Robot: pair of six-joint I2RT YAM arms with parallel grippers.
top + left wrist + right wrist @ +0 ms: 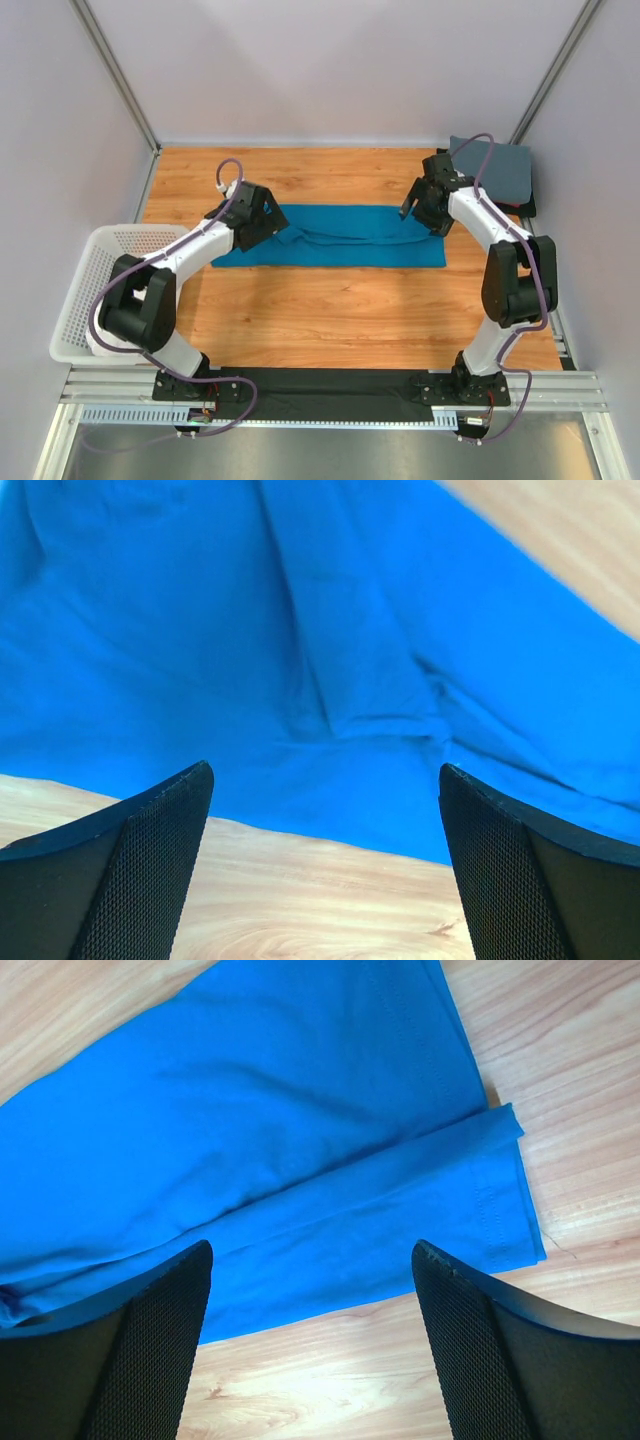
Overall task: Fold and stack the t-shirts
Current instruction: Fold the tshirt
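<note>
Teal-blue tee [340,238] lay folded lengthwise across the table [350,310]. L gripper [325,768] hovered over its left end, R gripper [311,1245] over its right end. Both were spread wide and empty, w/ cloth just below.

On my overhead feed, a wood-grain worktop [340,310] fills the middle, orange-brown, with its plank lines running left to right. A white plastic mesh laundry basket [78,290] sits against its edge at 9 o'clock, its lattice walls flaring outward. At 6 o'clock a black strip [330,385] lies across the near edge, and a slotted metal rail [330,412] runs just below it. Plain pale walls [330,70] close in the back and sides. One slanted metal post [115,75] rises at 11 o'clock and another post [557,70] at 1 o'clock.
</note>
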